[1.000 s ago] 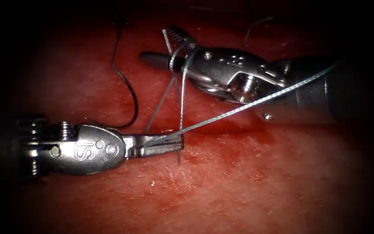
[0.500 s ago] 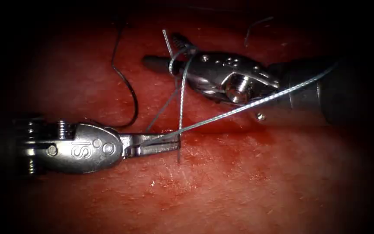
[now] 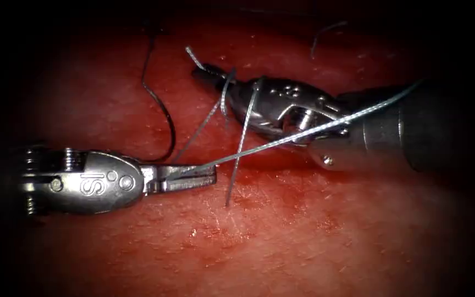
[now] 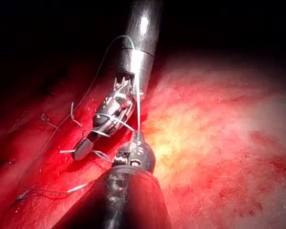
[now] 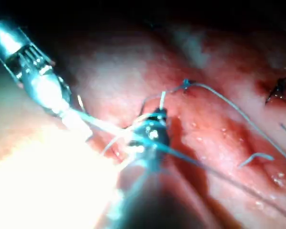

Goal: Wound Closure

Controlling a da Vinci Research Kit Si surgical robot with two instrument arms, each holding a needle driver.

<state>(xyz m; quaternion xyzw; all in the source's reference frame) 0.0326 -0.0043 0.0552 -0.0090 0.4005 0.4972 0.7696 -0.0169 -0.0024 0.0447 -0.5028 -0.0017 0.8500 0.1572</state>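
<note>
Tissue [image 3: 281, 242] lies bare and open below the thread's entry point. Right tool [image 3: 207, 71], above that point, has jaws closed on a short thread end, loops wound round it. Left tool [image 3: 207, 175], beside it, clamps the taut thread [image 3: 281, 140]. Needle lies on the tissue just above the left tool.

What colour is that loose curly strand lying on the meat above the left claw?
Dark, almost black, plain with no pattern: the curved needle with its thread on the tissue, best seen in the endoscope view.
</note>
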